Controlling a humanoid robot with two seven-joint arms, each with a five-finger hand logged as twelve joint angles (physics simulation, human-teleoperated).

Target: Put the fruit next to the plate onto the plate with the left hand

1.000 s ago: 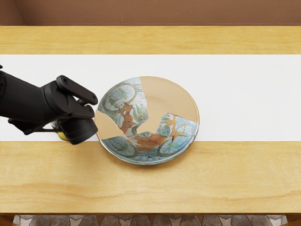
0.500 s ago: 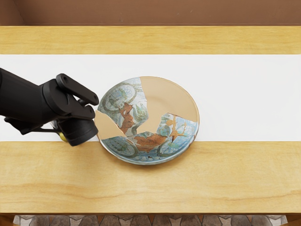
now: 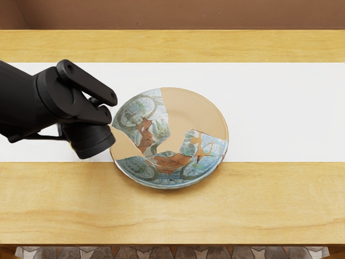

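Reaching in from the left edge, the left hand (image 3: 87, 125) was over the white strip of the surface (image 3: 215, 200); the patterned plate (image 3: 194, 108) lay just to its right; the fruit was hidden from view; whether the hand gripped anything could not be told.

Plate (image 3: 190, 112) occupies the centre of the table (image 3: 172, 208). The left hand (image 3: 86, 127) blocks the approach at its left rim. The white runner (image 3: 285, 108) to the plate's right and the near wooden strip lie open.
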